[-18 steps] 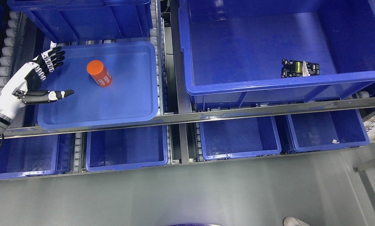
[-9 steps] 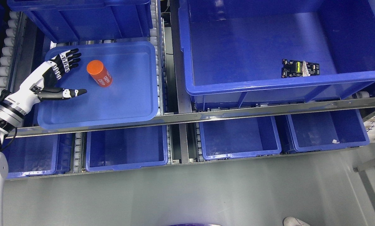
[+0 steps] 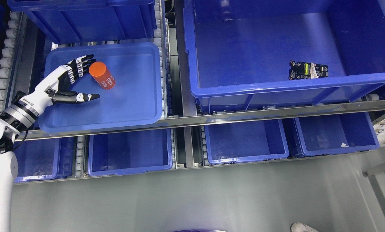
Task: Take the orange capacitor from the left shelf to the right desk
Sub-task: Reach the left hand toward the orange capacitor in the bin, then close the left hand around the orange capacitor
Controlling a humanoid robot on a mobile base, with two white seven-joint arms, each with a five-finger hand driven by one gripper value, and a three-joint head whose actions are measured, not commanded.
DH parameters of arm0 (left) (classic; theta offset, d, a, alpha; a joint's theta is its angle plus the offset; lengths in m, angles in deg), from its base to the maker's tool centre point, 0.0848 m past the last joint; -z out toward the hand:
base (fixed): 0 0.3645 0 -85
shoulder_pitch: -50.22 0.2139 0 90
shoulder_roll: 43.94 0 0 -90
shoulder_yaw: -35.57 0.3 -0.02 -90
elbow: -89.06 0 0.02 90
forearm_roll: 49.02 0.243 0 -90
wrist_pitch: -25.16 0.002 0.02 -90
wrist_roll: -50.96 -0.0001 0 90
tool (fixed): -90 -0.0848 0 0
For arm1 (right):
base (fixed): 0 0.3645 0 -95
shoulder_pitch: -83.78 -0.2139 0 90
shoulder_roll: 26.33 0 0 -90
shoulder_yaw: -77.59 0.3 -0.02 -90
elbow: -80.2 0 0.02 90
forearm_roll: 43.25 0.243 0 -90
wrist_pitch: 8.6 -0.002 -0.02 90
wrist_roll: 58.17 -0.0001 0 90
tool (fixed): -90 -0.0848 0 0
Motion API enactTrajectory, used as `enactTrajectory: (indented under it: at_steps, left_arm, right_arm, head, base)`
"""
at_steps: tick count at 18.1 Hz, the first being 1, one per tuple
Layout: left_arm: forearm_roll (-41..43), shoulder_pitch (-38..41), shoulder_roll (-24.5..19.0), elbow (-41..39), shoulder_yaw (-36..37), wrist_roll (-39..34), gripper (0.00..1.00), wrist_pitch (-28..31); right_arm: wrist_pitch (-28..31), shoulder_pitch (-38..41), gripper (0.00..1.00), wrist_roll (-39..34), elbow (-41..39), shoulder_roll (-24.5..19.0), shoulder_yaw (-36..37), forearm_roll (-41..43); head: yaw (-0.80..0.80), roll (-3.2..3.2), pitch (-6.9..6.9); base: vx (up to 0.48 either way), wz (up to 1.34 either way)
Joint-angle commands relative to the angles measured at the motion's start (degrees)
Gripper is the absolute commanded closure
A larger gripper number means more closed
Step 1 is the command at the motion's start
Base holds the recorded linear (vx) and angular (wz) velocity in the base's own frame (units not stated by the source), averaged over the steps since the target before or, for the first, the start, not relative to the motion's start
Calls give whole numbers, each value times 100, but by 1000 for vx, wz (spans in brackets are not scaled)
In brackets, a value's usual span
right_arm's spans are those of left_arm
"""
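An orange capacitor (image 3: 102,75), a short cylinder with white print on its side, stands upright on a shallow blue tray (image 3: 131,100) on the left shelf. My left hand (image 3: 79,77) is over the tray just left of the capacitor, open, with the fingers (image 3: 83,63) reaching its upper left edge and the thumb (image 3: 84,96) stretched out below it. Whether the fingertips touch the capacitor I cannot tell. The right arm is out of the picture.
A large blue bin (image 3: 276,42) on the right holds a small black circuit board (image 3: 307,70). Another blue bin (image 3: 83,16) stands behind the tray. Several blue bins (image 3: 244,138) fill the lower shelf. A metal rail (image 3: 212,117) runs along the shelf front. Grey floor lies below.
My left hand has moved right across the tray, from its left edge to right beside the capacitor. The capacitor has not moved.
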Motion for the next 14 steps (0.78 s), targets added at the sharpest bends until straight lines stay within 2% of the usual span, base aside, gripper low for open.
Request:
enactTrajectory:
  at_steps: [1, 7, 14]
  left_arm:
    - [52, -108, 67, 298, 238, -2, 6, -5]
    - [87, -161, 67, 316, 230, -11, 8, -5]
    - [78, -275, 76, 448, 177, -11, 22, -32]
  right_arm:
    - [2, 114, 0, 5, -100, 100, 70, -26]
    - [2, 114, 0, 5, -100, 100, 70, -26]
    - [11, 114, 0, 5, -100, 100, 70, -26]
  head:
    - [0, 0, 0]
    - [0, 0, 0]
    - [0, 0, 0]
  base:
    - [0, 0]
    - [0, 0]
    - [0, 0]
